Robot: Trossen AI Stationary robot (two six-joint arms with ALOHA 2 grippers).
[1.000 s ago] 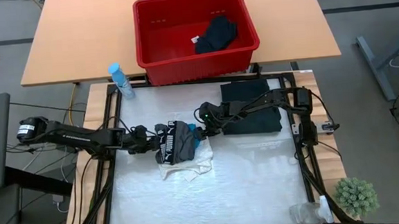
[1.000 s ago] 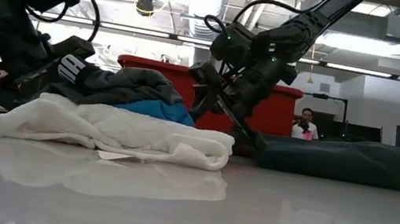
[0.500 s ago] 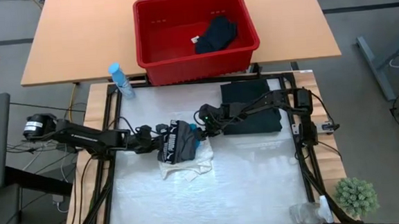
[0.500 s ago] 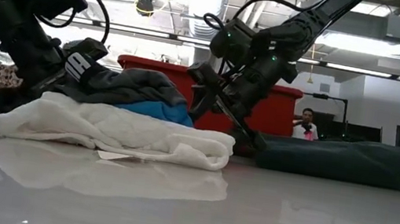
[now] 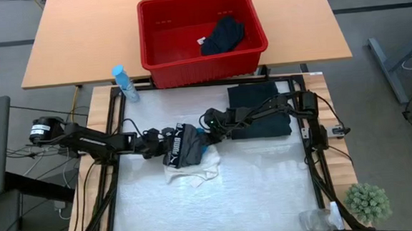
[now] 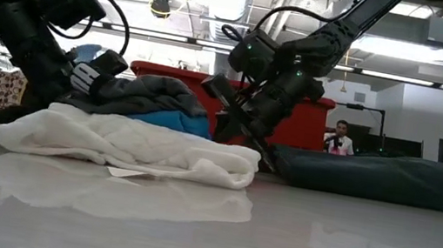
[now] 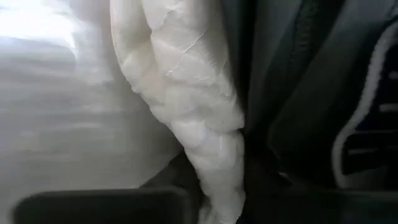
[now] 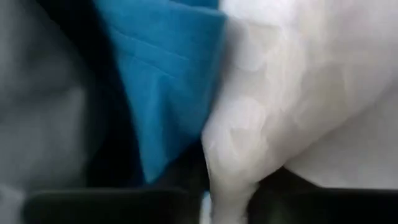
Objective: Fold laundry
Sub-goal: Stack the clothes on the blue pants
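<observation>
The laundry pile sits mid-counter: a white lacy garment [image 5: 192, 171] at the bottom, a teal piece [image 6: 171, 121] on it, a dark grey garment [image 5: 183, 145] on top. A folded black stack [image 5: 260, 112] lies to its right, and another black item [image 5: 224, 34] remains in the red basket [image 5: 161, 61]. Both grippers have just pushed into the pile's opposite edges: the left gripper [image 5: 159, 142] and the right gripper [image 5: 208, 133]. Their fingers have narrowed from wide open, apparently pinching cloth, though I cannot tell how firmly. The pile looks about to be lifted or moved together.
</observation>
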